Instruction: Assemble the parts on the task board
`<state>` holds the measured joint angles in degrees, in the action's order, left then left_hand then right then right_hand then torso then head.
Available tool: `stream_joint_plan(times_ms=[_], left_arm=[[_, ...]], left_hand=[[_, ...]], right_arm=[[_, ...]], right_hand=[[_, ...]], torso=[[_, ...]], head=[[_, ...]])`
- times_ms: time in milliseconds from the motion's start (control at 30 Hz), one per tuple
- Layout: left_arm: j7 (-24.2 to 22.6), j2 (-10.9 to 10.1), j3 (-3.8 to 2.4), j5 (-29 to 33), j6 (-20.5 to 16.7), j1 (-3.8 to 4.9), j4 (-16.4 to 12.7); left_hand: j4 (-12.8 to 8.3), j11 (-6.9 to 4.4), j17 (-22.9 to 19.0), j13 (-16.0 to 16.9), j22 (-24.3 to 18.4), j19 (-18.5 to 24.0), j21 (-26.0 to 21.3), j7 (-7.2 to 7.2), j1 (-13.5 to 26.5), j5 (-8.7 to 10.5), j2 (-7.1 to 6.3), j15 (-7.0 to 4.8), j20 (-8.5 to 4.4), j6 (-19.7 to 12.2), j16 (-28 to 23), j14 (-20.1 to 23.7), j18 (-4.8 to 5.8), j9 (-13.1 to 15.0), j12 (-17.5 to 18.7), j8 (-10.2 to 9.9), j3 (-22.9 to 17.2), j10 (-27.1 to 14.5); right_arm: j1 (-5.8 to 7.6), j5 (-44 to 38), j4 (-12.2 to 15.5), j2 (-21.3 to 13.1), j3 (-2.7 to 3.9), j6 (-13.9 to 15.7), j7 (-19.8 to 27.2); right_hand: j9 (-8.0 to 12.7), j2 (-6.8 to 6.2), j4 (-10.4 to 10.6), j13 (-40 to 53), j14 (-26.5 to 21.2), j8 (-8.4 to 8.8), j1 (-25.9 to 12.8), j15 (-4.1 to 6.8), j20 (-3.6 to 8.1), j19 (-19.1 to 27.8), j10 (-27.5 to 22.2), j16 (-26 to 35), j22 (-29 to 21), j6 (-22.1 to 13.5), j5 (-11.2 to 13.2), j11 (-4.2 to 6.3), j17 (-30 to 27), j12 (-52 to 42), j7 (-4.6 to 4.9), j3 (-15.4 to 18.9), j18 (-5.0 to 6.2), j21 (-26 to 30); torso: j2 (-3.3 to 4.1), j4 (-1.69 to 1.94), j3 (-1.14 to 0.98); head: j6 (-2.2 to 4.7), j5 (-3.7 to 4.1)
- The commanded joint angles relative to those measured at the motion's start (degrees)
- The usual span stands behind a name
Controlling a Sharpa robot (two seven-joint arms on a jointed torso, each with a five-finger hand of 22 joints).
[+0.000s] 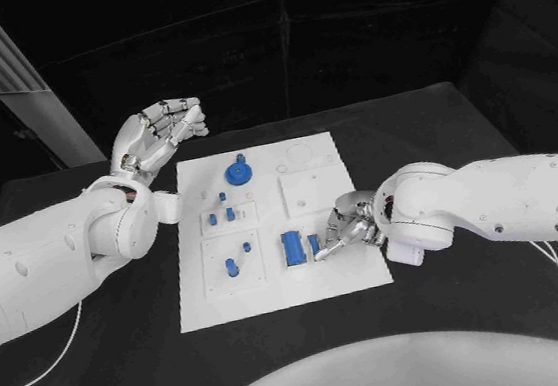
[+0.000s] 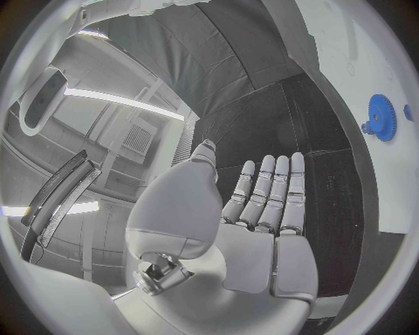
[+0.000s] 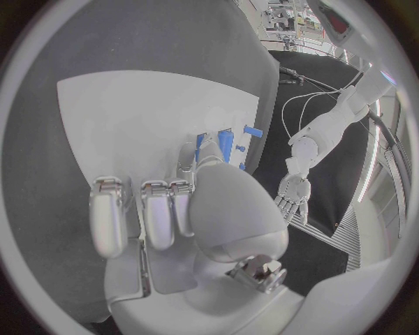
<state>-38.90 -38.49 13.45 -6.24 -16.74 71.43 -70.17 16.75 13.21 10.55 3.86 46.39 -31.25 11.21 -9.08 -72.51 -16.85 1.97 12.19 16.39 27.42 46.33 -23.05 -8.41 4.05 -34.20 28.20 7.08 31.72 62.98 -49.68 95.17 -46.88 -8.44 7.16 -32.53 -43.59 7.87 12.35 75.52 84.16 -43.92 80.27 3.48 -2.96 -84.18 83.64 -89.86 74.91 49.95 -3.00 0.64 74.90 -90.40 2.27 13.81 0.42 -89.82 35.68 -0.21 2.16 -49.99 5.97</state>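
Left hand [image 1: 156,133]: lifted beside the white flat task board [image 1: 337,284], fingers spread, holding nothing.
Blue round gear [image 1: 239,172]: seated at the board's far end.
Small blue parts [image 1: 235,263]: several seem loose; much remains.
Right hand [image 1: 351,224]: fingers on a blue block [image 1: 313,244]; grip I cannot tell.

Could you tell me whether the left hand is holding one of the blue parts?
No, the left hand is raised off the table with its fingers spread and nothing in it.

The right hand [image 1: 347,224] covers the board's [image 1: 333,290] edge at 3 o'clock, and its fingertips hide part of a small blue part [image 1: 314,244], so contact cannot be told. In the right wrist view its thumb [image 3: 229,209] hides the blue parts' [image 3: 229,143] lower ends. The gear [image 2: 380,117] is seen whole in the left wrist view.
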Motion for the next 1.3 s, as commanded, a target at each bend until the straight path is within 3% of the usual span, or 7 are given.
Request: stream_joint_plan(times_ms=[33,633,767,867,967,1133,1300], left_arm=[[-4.46,0.02,-0.04,0.11,0.60,0.06,-0.11],[-6.50,0.13,-0.04,0.11,0.02,-0.60,-0.53],[-8.54,0.61,-0.04,0.11,-0.63,-1.11,-0.72],[-10.26,1.01,-0.05,0.11,-0.72,-1.76,-0.90],[-11.85,1.48,-0.06,0.15,-0.81,-2.36,-1.05],[-14.04,2.12,-0.06,3.26,-1.14,-3.02,-1.43],[-15.07,2.20,-0.06,5.54,-1.37,-3.39,-1.64]], left_hand=[[0.00,0.03,-0.04,-0.08,-0.07,0.08,-0.36,-6.63,0.00,-0.17,0.78,0.07,0.03,-0.20,0.25,0.36,0.62,-0.09,-0.35,0.28,0.24,-0.22],[0.05,0.08,-0.30,-0.10,-0.09,0.10,-0.39,-6.68,0.24,-0.16,0.91,0.10,0.03,-0.42,0.42,0.51,0.63,-0.12,-0.45,0.37,0.49,-0.42],[0.10,0.19,-0.97,-0.12,-0.12,-0.02,-0.38,-6.78,1.40,-0.12,1.43,0.17,0.03,-1.01,0.90,0.86,0.62,-0.15,-0.72,0.66,1.21,-0.92],[0.10,0.15,-1.57,-0.09,-0.17,-0.21,-0.34,-6.72,2.61,-0.08,1.87,0.18,0.03,-0.65,1.36,1.15,0.58,-0.09,-1.20,1.18,1.90,-0.86],[0.09,0.10,-2.14,-0.15,-0.29,-0.12,-0.46,-6.59,3.52,-0.06,2.26,0.17,0.04,0.14,1.76,1.42,0.61,-0.09,-1.39,1.52,2.43,-1.16],[0.01,0.76,-4.61,-0.06,-2.10,4.23,-3.55,-7.07,4.25,0.23,2.30,1.62,0.17,-4.86,0.83,6.94,2.15,-0.18,-0.26,0.23,3.23,-7.86],[0.02,1.39,-5.20,0.10,-2.61,4.95,-4.15,-7.68,4.32,0.30,2.28,1.95,0.19,-6.67,1.75,8.45,2.53,0.10,-1.50,1.68,3.12,-9.50]], right_arm=[[0.06,-1.28,0.03,0.07,0.01,0.81,0.08],[2.13,16.07,0.82,-3.72,0.17,27.68,37.42],[2.56,23.82,-1.60,-2.16,0.18,30.55,49.78],[2.70,28.41,-3.46,-0.61,0.18,31.60,57.30],[2.74,30.88,-4.82,0.66,0.16,30.87,63.01],[2.72,32.41,-5.96,1.90,0.13,28.85,68.40],[2.62,32.84,-6.51,2.41,0.12,28.44,70.87]], right_hand=[[-0.06,2.64,0.24,14.48,5.84,0.23,3.18,0.38,0.37,-5.82,6.36,-0.14,15.09,0.07,0.26,0.72,15.10,0.40,-0.36,-0.26,-0.42,-0.18],[2.78,1.00,3.97,14.48,5.84,6.23,-4.25,-1.41,-0.94,-5.53,6.36,-0.14,14.94,-3.84,0.01,-1.62,15.10,0.40,2.44,4.75,-0.32,0.15],[6.29,2.53,3.66,14.29,3.50,9.80,-4.32,-2.96,-2.67,9.86,6.05,2.32,6.27,-7.34,-0.36,-3.36,11.95,0.60,4.27,5.42,4.74,18.49],[9.36,3.62,3.23,-2.53,-17.28,11.84,-7.00,-4.15,-3.71,29.58,-18.10,29.05,-9.34,-9.60,-0.21,-4.48,-14.93,20.09,5.82,7.14,9.80,48.02],[12.12,3.45,4.24,-18.58,-33.65,15.03,-9.20,-7.36,-5.91,37.50,-40.02,47.53,-16.50,-14.35,-0.93,-7.62,-28.23,42.53,8.22,8.87,8.35,59.46],[15.72,2.93,4.34,-34.21,-47.69,18.70,-10.84,-14.18,-9.53,49.61,-51.69,62.30,-27.10,-22.66,-0.04,-13.67,-39.80,61.23,12.65,10.36,6.13,73.97],[16.56,-0.97,4.35,-40.14,-54.43,18.41,-15.65,-16.03,-11.37,54.90,-57.00,66.64,-32.09,-30.14,0.08,-15.56,-44.97,65.96,13.35,5.99,5.29,80.30]], torso=[[0.01,0.02,-0.01],[-0.12,0.36,-0.08],[-0.24,0.42,-0.20],[-0.37,0.27,-0.23],[-0.46,0.28,-0.17],[-0.60,0.21,-0.31],[-0.54,0.37,-0.26]], head=[[-0.01,-0.05],[-0.01,-0.98],[-0.01,-1.77],[-0.01,-2.44],[-0.01,-2.78],[0.97,-3.26],[2.86,-3.22]])
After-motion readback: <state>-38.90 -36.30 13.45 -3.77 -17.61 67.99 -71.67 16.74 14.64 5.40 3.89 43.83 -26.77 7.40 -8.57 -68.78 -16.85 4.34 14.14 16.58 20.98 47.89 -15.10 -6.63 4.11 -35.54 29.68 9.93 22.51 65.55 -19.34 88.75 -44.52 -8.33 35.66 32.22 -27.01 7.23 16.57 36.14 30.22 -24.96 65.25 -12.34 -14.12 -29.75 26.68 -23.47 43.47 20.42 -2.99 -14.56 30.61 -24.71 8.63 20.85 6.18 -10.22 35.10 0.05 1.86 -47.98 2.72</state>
